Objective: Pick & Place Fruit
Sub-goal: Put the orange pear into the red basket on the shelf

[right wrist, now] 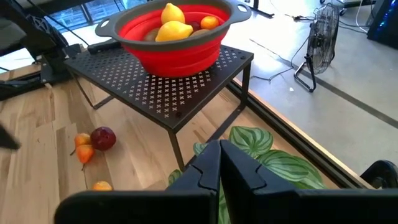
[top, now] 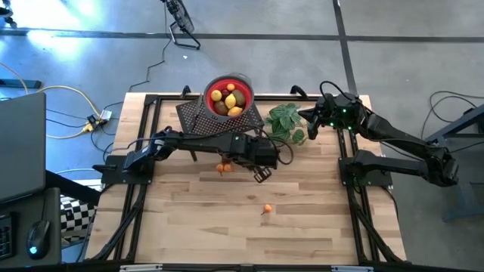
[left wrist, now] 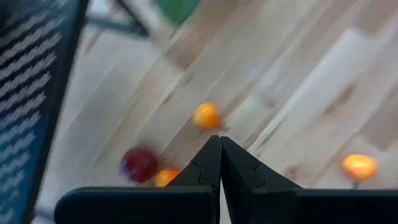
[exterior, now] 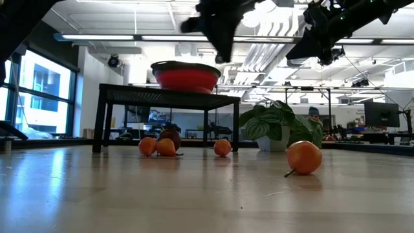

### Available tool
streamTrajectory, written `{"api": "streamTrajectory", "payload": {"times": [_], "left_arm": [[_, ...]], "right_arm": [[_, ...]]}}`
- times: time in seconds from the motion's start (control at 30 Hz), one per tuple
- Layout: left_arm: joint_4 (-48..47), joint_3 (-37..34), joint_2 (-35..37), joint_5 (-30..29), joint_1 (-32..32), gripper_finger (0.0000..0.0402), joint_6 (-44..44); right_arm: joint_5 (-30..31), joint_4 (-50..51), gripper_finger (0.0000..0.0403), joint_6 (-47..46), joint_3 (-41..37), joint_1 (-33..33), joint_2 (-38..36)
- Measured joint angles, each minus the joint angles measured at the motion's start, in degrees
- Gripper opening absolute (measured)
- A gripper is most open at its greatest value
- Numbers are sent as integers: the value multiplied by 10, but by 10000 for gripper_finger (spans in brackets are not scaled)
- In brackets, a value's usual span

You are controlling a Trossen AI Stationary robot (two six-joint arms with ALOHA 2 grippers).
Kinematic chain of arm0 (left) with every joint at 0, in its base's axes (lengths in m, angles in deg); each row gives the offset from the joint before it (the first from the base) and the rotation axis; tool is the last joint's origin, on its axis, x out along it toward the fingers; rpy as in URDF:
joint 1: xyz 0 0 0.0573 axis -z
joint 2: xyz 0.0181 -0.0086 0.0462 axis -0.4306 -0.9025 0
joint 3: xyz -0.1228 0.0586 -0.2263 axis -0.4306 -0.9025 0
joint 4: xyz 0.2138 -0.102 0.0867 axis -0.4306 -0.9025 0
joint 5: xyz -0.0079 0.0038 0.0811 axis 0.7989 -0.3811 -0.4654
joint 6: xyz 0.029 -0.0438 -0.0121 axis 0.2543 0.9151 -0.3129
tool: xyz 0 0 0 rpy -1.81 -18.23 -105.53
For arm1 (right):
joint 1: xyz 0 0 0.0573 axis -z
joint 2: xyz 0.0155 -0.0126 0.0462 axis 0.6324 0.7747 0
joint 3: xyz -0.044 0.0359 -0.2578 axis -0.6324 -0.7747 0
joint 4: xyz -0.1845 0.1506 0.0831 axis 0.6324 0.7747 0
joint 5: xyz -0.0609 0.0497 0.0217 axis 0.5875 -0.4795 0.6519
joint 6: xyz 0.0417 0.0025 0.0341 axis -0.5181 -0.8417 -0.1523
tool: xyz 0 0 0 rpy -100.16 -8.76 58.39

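Observation:
A red bowl point(top: 227, 97) holding lemons and other fruit point(right wrist: 174, 30) stands on a black perforated stand point(right wrist: 168, 87) at the table's far side. Loose fruit lies on the wood. Two small oranges point(right wrist: 84, 149) and a dark red piece point(right wrist: 103, 138) sit beside the stand. Another orange point(left wrist: 206, 116) lies just beyond my left fingertips. One more orange point(top: 267, 210) lies alone nearer the front edge. My left gripper point(top: 261, 175) hangs shut above the table's middle, pointing steeply down and touching nothing. My right gripper point(right wrist: 219, 148) is shut, raised over the plant at the far right.
A green leafy plant point(top: 286, 121) stands right of the stand, under my right gripper. Black frame rails point(top: 144, 181) run along both sides of the table. Bare wood point(top: 227, 234) stretches toward the front edge. A laptop point(top: 19, 143) and cables lie off the table's left.

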Motion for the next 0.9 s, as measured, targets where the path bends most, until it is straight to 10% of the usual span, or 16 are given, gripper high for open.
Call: {"api": "streamTrajectory", "payload": {"times": [0.27, 0.9], "left_arm": [[112, 0, 0, 100, -35, 0, -133], [85, 0, -1, 111, -68, 15, 52]], "right_arm": [[-1, 10, 3, 16, 0, 0, 0], [-2, 87, 2, 32, 0, 0, -4]]}}
